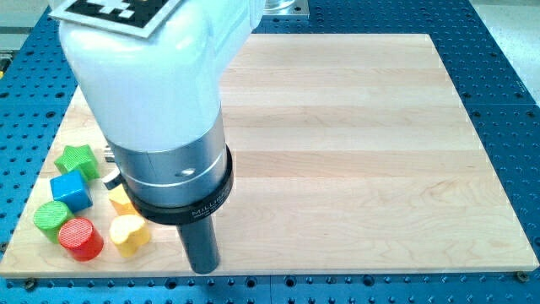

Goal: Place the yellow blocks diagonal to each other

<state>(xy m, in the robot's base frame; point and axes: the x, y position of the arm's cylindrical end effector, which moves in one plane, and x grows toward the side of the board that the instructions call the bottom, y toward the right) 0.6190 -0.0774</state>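
Observation:
Two yellow blocks lie near the board's bottom left. A yellow heart-shaped block (130, 234) sits near the bottom edge. A second yellow block (121, 200) lies just above it and slightly left, partly hidden behind the arm's grey collar, so its shape is unclear. My dark rod comes down from the big white and grey arm; my tip (203, 268) rests on the board to the right of the yellow heart block, apart from it.
A green star block (74, 158), a blue cube (71, 191), a green cylinder (51, 216) and a red cylinder (81, 238) cluster at the left edge. The wooden board (354, 152) lies on a blue perforated table. The arm hides the board's top left.

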